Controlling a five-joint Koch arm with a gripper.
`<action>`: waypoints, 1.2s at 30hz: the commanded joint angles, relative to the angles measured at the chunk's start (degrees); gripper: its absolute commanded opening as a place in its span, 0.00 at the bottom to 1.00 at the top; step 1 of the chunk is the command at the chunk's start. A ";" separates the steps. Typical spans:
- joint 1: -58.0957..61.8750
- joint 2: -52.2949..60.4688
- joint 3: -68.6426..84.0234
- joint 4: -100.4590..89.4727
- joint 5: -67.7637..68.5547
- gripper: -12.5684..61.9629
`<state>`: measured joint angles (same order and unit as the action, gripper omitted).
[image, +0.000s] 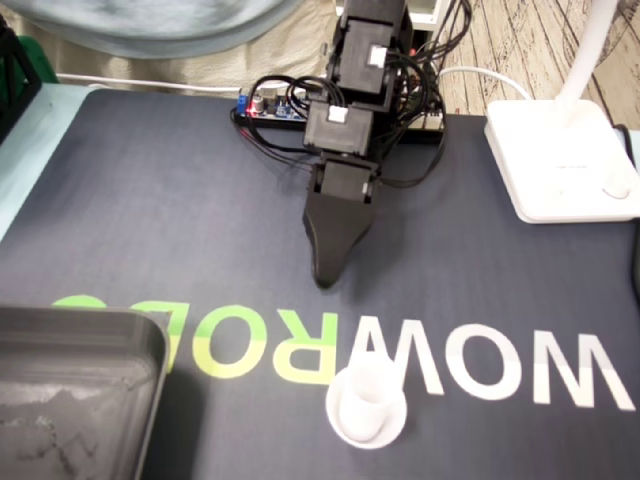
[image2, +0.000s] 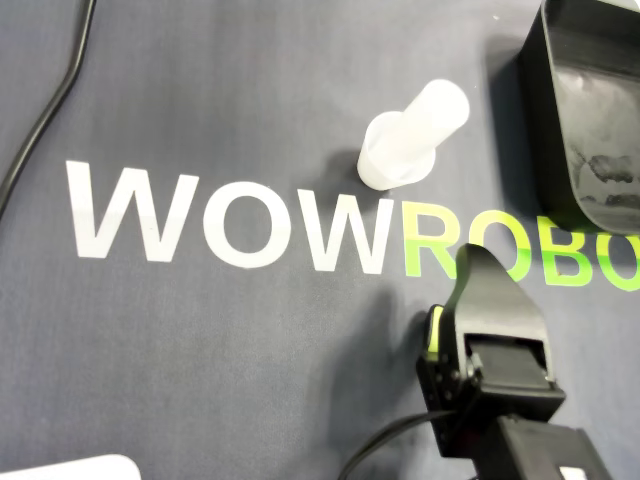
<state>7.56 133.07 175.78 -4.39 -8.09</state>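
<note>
Overhead view shows the gripper (image2: 472, 258) mostly as one black wedge, empty and touching nothing, its tip over the green lettering on the dark mat (image2: 230, 110); one jaw partly hides the other, so I cannot tell how far it is open. From the fixed view only one jaw shows. The white cup (image2: 410, 140) stands upright on the mat, well apart from the tip, near the black tray (image2: 540, 60). Both views show some of the white lamp base (image: 560, 160) and the arm's cables (image: 270, 110).
</note>
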 joint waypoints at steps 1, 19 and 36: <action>0.18 4.48 2.02 -1.67 0.18 0.63; 0.62 4.31 2.02 4.04 -0.35 0.63; -0.62 4.31 2.02 4.04 0.09 0.62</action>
<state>7.38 133.07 175.96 -0.70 -8.26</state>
